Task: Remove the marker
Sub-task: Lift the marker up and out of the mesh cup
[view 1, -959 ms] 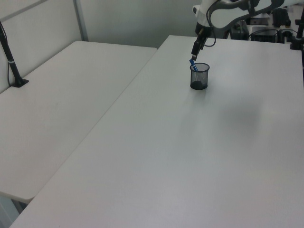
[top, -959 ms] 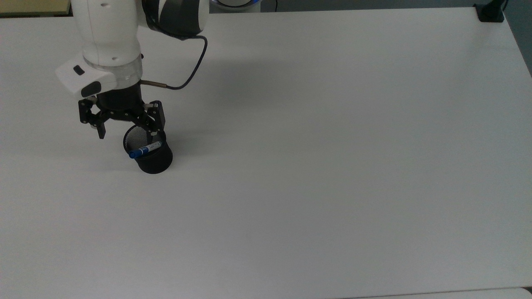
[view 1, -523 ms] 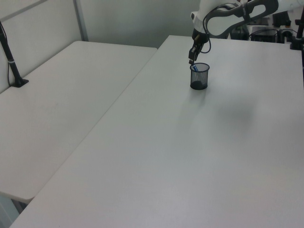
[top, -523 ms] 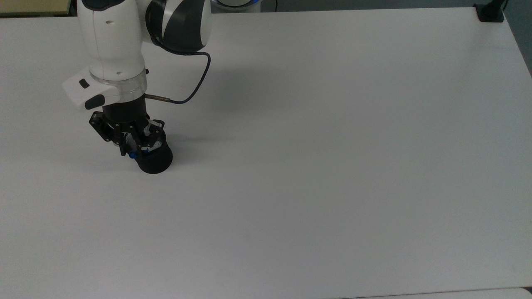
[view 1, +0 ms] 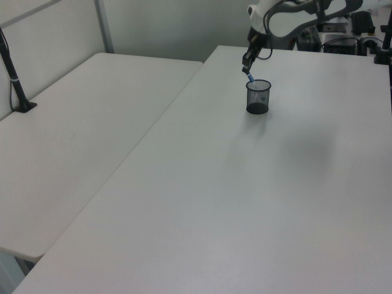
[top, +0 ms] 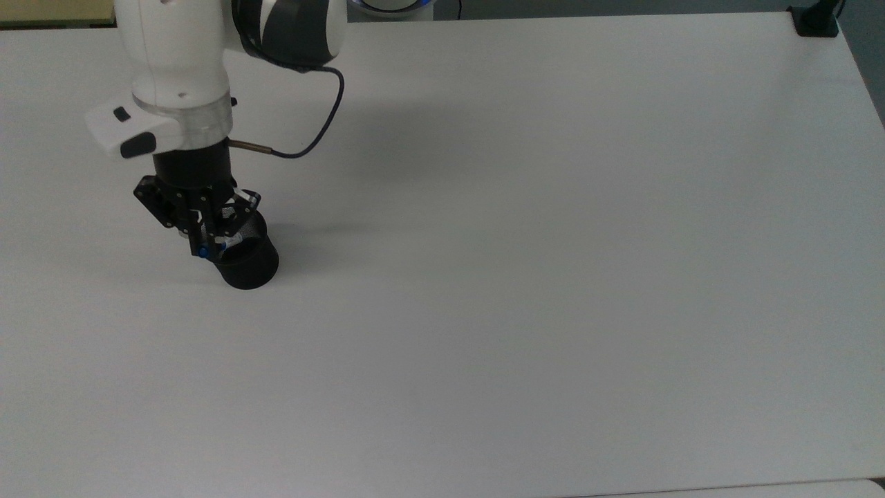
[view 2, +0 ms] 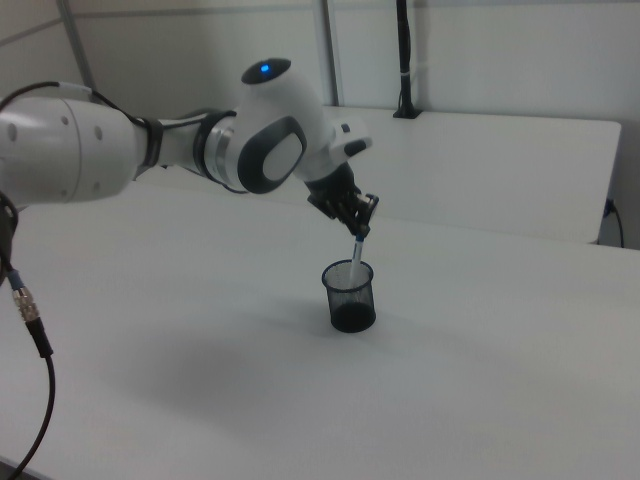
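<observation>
A black mesh cup stands on the white table at the top view's left. My gripper hangs over the cup's rim, shut on the marker, whose blue cap pokes out below the fingers. In the right view the gripper holds the marker by its top. The white barrel slants down, its lower part still inside the cup. The left view shows the gripper just above the cup, the marker between them.
A black clamp sits on the table's far corner at the top view's right. A second white table with a black post adjoins on the left view's left. The arm's cable loops beside the wrist.
The gripper went from open above the cup to shut on the marker, then rose with it. The marker now stands steeper and higher, and the cup slid slightly toward the top view's left.
</observation>
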